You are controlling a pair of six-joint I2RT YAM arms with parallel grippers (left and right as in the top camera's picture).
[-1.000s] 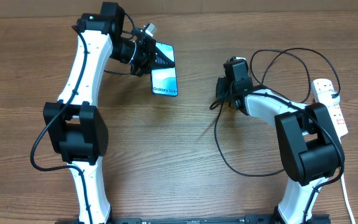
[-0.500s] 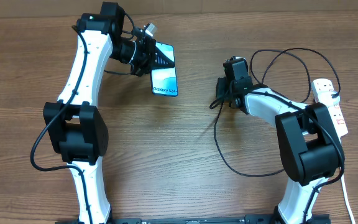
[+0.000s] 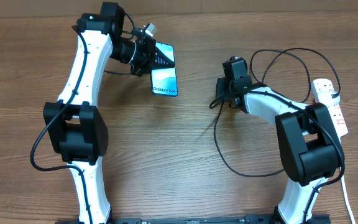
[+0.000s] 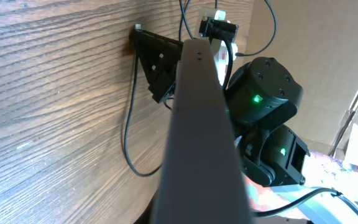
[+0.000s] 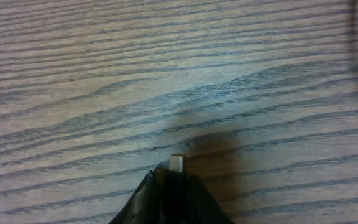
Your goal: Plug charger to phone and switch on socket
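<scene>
Barely anything has moved except the right pincer (image 5: 175, 177) nudging slightly, pinched narrow on the charger (image 5: 176, 163) tip down at the surface (image 5: 166, 62), well apart from the phone (image 3: 165, 81) clamped in the left pincer (image 3: 156, 59); plugging in next likely needs the tip carried to the port.

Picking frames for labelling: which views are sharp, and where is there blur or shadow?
Overhead: sharp, evenly lit. Left wrist: the phone edge fills the centre, out of focus. Right wrist: the table grain is soft, with a dark shadow beyond the charger tip.
</scene>
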